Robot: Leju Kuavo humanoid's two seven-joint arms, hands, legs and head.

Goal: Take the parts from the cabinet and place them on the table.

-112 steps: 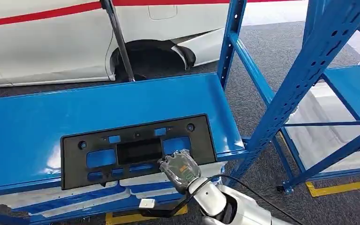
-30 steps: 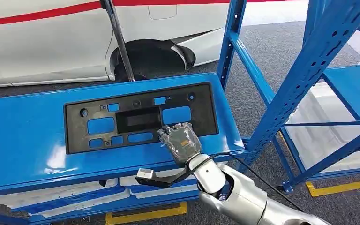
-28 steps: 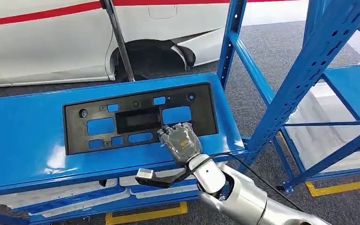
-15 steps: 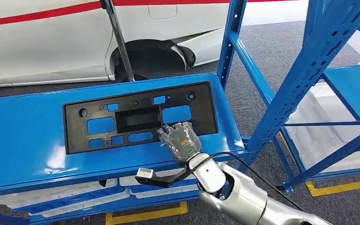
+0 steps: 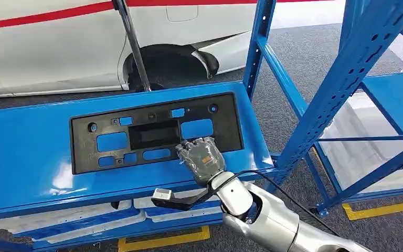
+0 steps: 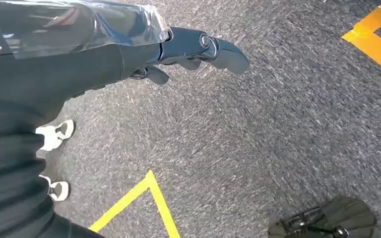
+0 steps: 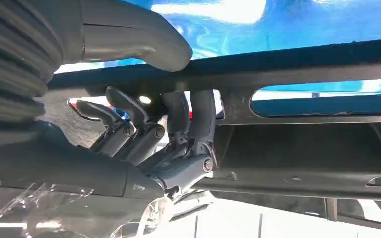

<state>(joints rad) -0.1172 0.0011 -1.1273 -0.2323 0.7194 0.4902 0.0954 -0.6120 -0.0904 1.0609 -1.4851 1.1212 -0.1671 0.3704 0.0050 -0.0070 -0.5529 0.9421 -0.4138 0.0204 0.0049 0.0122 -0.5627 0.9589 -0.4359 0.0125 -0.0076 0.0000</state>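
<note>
Black plate (image 5: 155,138) farther up over shelf (image 5: 26,152), long axis crosswise.

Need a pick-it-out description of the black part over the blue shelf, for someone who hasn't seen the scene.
Start at the blue steel rack beside the white car; its broad blue shelf runs across the middle of the head view. Held up over that shelf is the black plastic panel, long and rectangular, with the right hand at its near edge. Blue shows through its cut-out windows; nothing else there is black.
</note>
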